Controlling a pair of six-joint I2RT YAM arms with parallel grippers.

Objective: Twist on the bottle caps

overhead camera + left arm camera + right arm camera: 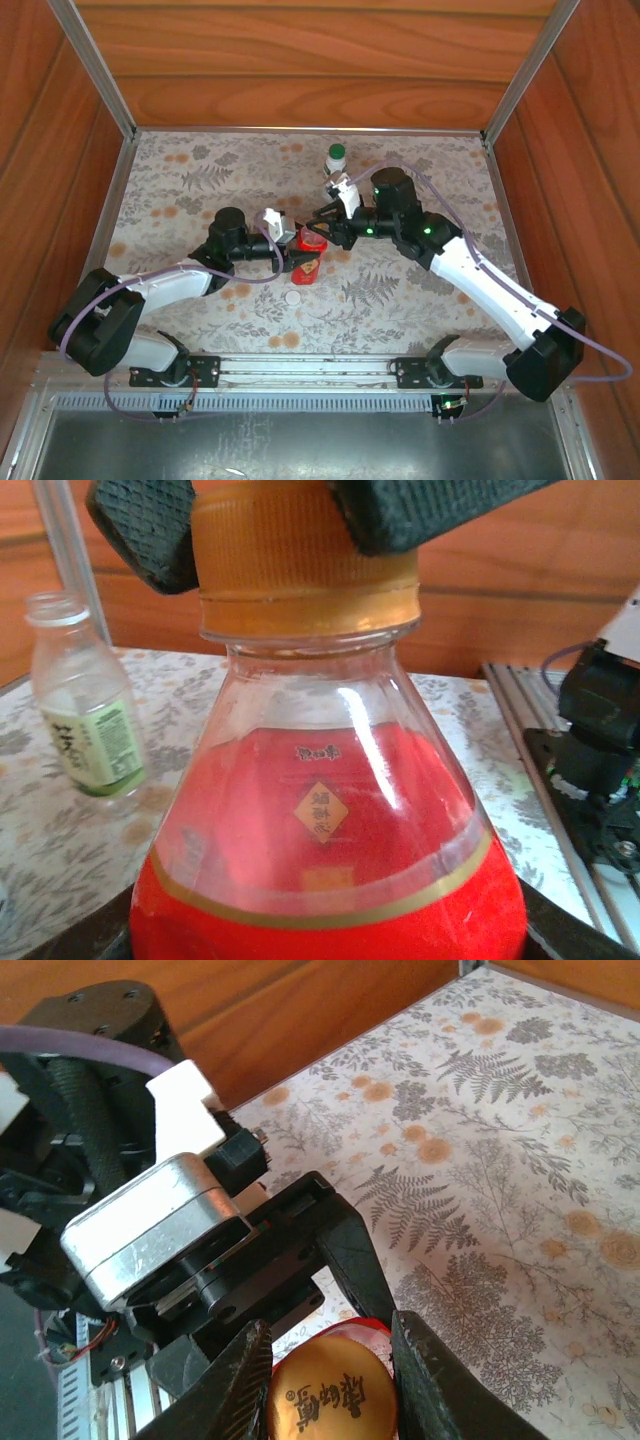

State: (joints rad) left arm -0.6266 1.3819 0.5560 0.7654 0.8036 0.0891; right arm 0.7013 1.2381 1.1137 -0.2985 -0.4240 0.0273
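Observation:
The red bottle (330, 840) stands upright in my left gripper (298, 262), which is shut on its lower body. An orange cap (300, 560) sits on its neck. My right gripper (330, 1360) reaches in to it from the right, its black pads (145, 530) pressed against both sides of the orange cap (330, 1400). A white cap (292, 297) lies loose on the cloth just in front of the red bottle (308, 266). A clear bottle with a green-white label (85, 715) stands behind, its neck looking open. At the back stands a bottle with a dark green cap (336, 157).
The flowered cloth (420, 290) covers the table, with wooden walls on three sides. An aluminium rail (300, 368) runs along the near edge. The left arm's wrist (150, 1220) sits close to the left of the right gripper.

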